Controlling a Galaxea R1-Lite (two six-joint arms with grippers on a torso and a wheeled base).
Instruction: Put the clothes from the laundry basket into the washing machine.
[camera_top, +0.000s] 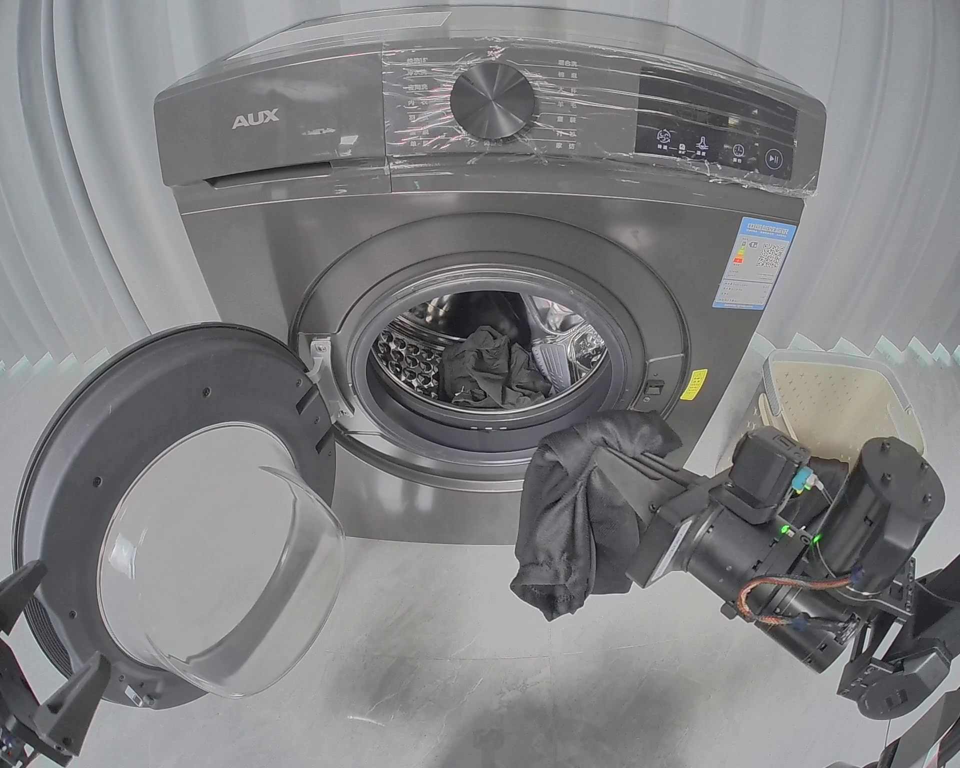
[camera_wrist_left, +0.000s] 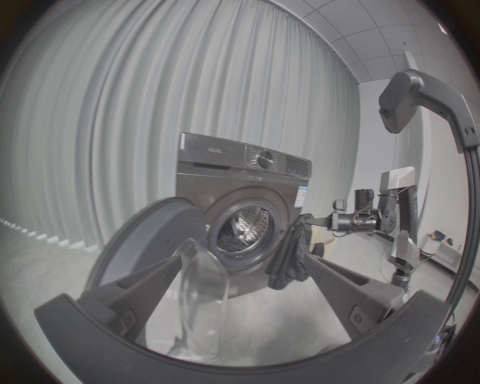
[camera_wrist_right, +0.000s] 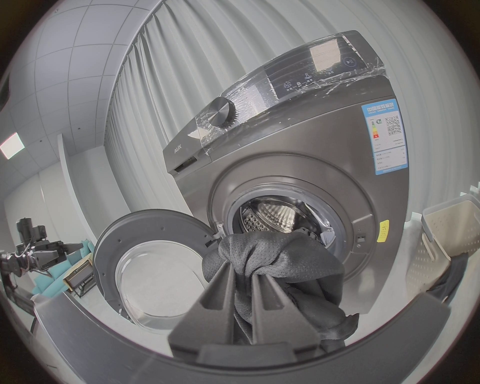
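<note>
One dark garment (camera_top: 575, 510) clamped in right gripper (camera_wrist_right: 243, 275), raised before washing machine (camera_top: 250, 250) mouth for loading; left gripper (camera_wrist_left: 240, 262) spread wide, empty, parked low, path left free.

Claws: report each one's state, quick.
Left claw: open, holding nothing.
Right claw: closed on the crumpled dark grey cloth garment.

A staged test room, more lab than home.
A front-loading washing machine (camera_top: 250, 240), protective film (camera_top: 590, 160) on its control panel (camera_top: 715, 135), stands on a grey floor (camera_top: 450, 640) before full-height pale curtains (camera_wrist_left: 150, 125), under office-style ceiling tiles (camera_wrist_right: 75, 65).
</note>
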